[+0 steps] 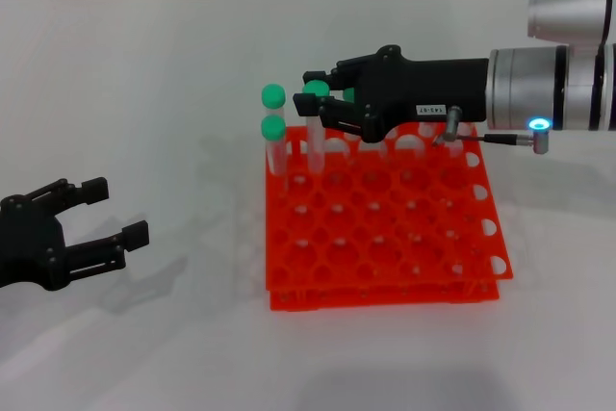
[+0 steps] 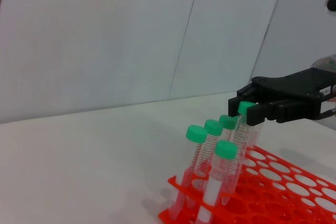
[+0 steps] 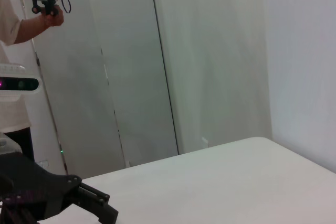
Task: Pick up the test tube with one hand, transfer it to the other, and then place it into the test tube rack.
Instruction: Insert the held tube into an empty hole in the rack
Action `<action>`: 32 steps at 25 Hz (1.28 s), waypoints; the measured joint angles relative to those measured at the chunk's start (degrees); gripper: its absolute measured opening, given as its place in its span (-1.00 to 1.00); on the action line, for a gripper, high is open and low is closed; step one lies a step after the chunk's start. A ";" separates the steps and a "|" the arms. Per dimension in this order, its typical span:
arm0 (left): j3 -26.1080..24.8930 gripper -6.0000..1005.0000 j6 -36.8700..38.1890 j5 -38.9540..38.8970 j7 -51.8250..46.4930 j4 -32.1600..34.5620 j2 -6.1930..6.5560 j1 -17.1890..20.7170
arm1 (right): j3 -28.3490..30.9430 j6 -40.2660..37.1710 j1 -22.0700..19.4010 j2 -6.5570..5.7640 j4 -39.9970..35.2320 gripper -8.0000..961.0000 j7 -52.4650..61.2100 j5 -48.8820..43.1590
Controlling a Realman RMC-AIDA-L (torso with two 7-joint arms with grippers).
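The orange-red test tube rack (image 1: 385, 267) stands on the white table, and also shows in the left wrist view (image 2: 273, 192). My right gripper (image 1: 314, 90), the one with the white label, reaches over the rack's far left corner. It is shut on the green cap of a test tube (image 1: 315, 146) whose lower end is in a rack hole. In the left wrist view the gripper (image 2: 247, 109) holds this tube (image 2: 240, 135) slightly tilted. My left gripper (image 1: 115, 212) is open and empty, low over the table left of the rack.
Several other green-capped tubes (image 1: 273, 127) stand in the rack's far left holes, close beside the held one; they also show in the left wrist view (image 2: 196, 133). Most rack holes are unfilled. A person stands beyond the table (image 3: 31, 9).
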 joint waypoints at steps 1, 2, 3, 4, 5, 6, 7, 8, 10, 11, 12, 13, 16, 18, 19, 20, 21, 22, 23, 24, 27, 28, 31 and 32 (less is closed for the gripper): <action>0.00 0.75 0.00 0.02 0.02 0.00 0.00 -0.03 | -0.05 0.00 0.03 0.00 0.03 -0.44 -0.03 0.00; 0.00 0.75 0.00 0.03 0.02 0.00 -0.01 -0.05 | -0.09 0.00 0.05 0.00 0.05 -0.44 -0.07 0.01; 0.00 0.75 0.01 0.04 0.03 0.00 0.00 -0.07 | -0.12 0.01 0.07 0.00 0.05 -0.44 -0.09 0.01; 0.00 0.75 0.01 0.07 0.02 0.00 0.00 -0.10 | -0.17 0.03 0.12 0.00 0.06 -0.44 -0.13 0.02; 0.00 0.75 0.00 0.09 0.02 0.00 0.00 -0.11 | -0.19 0.07 0.14 0.00 0.06 -0.44 -0.14 0.02; 0.00 0.75 0.00 0.11 0.02 0.00 -0.01 -0.11 | -0.22 0.11 0.16 0.00 0.06 -0.44 -0.14 0.02; 0.00 0.75 0.00 0.12 0.02 0.00 0.00 -0.11 | -0.26 0.14 0.17 0.00 0.06 -0.44 -0.15 0.02; 0.00 0.75 0.01 0.12 0.02 0.01 -0.01 -0.12 | -0.34 0.21 0.17 0.00 0.05 -0.44 -0.15 0.02; 0.00 0.75 0.00 0.14 0.02 0.01 -0.01 -0.12 | -0.66 0.46 0.17 0.00 0.05 -0.44 -0.16 0.02; 0.00 0.75 -0.06 0.15 0.02 0.01 0.00 -0.12 | -0.83 0.62 0.19 0.00 0.06 -0.44 -0.16 0.02; 0.03 0.75 -0.24 0.16 0.02 0.01 -0.01 -0.12 | -0.98 0.79 0.21 0.00 0.06 -0.44 -0.16 0.02; 0.05 0.75 -0.39 0.22 0.02 0.01 0.00 -0.13 | -1.04 0.84 0.24 0.00 0.06 -0.44 -0.16 0.02; 0.06 0.75 -0.70 0.76 0.02 -0.05 0.03 -0.43 | -1.12 0.88 0.25 0.00 0.06 -0.44 -0.54 0.15; 0.04 0.75 -0.75 1.23 0.02 -0.45 0.03 -0.85 | -1.12 0.88 0.15 0.00 0.05 -0.44 -0.80 0.47; 0.04 0.75 -0.75 1.37 0.02 -0.69 0.03 -1.05 | -1.12 0.88 0.08 0.01 0.05 -0.44 -0.92 0.65; 0.04 0.75 -0.75 1.37 0.02 -0.69 0.03 -1.05 | -1.12 0.88 0.03 0.00 0.05 -0.44 -0.98 0.78; 0.03 0.75 -0.77 1.56 0.02 -1.10 0.05 -1.38 | -1.12 0.88 0.02 0.00 0.04 -0.44 -1.05 0.79; 0.02 0.75 -0.77 1.58 0.02 -1.13 0.07 -1.44 | -1.12 0.88 0.02 0.00 0.03 -0.44 -1.09 0.80; 0.01 0.75 -0.77 1.59 0.02 -1.14 0.08 -1.47 | -1.12 0.88 -0.01 0.00 0.03 -0.44 -1.17 0.81; 0.00 0.75 -0.74 1.59 0.02 -1.15 0.09 -1.50 | -1.12 0.87 -0.06 0.00 0.03 -0.44 -1.21 0.81; -0.04 0.75 -0.54 1.54 0.02 -1.09 0.09 -1.51 | -1.10 0.87 -0.14 0.00 0.02 -0.44 -1.31 0.81; -0.06 0.75 -0.54 1.53 0.02 -1.09 0.09 -1.51 | -1.10 0.86 -0.14 0.01 0.02 -0.44 -1.32 0.81; -0.10 0.75 -0.61 1.52 0.02 -1.06 0.08 -1.55 | -1.08 0.85 -0.16 0.00 0.02 -0.44 -1.36 0.81; -0.10 0.75 -0.63 1.52 0.02 -1.06 0.08 -1.56 | -1.08 0.85 -0.17 0.01 0.02 -0.44 -1.36 0.81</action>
